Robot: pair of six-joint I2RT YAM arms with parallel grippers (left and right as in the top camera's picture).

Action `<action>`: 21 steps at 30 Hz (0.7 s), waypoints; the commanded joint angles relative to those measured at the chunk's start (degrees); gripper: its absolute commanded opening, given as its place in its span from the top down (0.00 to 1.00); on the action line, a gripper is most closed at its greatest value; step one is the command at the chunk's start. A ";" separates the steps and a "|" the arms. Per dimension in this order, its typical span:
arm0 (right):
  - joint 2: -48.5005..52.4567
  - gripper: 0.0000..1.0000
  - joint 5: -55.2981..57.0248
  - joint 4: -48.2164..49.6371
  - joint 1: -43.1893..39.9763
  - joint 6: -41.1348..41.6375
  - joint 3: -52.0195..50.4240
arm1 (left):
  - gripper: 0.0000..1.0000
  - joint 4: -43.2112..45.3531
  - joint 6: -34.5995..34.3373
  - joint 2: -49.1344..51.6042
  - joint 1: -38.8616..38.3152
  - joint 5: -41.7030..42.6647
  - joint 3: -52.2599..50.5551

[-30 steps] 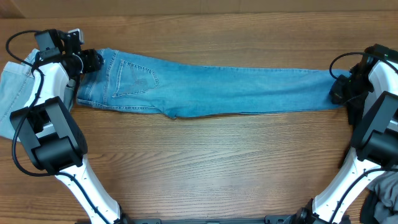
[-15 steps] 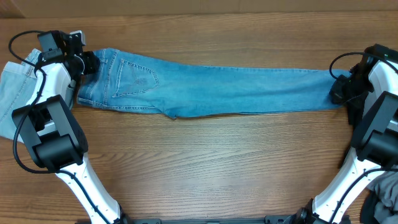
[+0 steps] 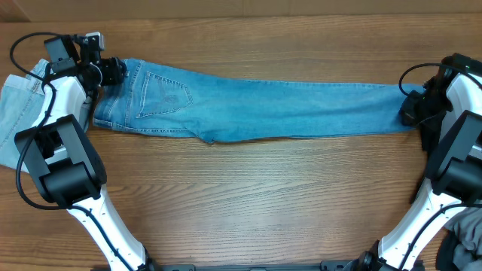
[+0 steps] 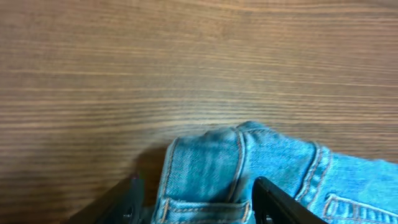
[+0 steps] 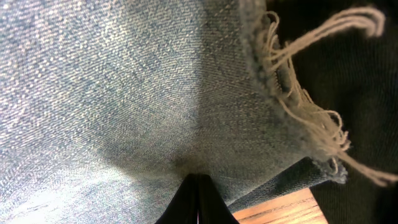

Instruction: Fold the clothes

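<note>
Denim jeans lie flat along the far side of the table, waist left, hems right, where they lay half a second ago. The left gripper has crept slightly farther and rightward onto the waistband corner. In its wrist view its fingers stand wide apart, straddling the humped waistband without clamping it. The right gripper has not moved; its fingers are pressed together, pinching denim just inside the frayed hem. A pale garment lies at the left edge and a grey one at the near right, the pale one right beside the jeans' waist.
</note>
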 commanded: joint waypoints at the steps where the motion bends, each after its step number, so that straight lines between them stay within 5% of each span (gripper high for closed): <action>1: 3.52 0.96 -0.79 1.84 1.40 -0.17 -2.38 | 0.40 1.27 1.40 1.46 0.44 2.97 0.57; 9: 3.52 0.96 -0.79 2.36 1.40 -0.17 -2.38 | 0.36 0.98 1.38 4.94 0.28 3.15 0.57; 15: 3.52 0.96 -0.76 2.47 1.40 -0.20 -2.38 | 0.68 -7.19 1.11 4.61 2.36 3.26 6.60; 21: 3.52 0.96 -0.79 2.64 1.40 -0.17 -2.38 | 0.71 -15.67 1.11 2.67 3.61 -2.23 12.55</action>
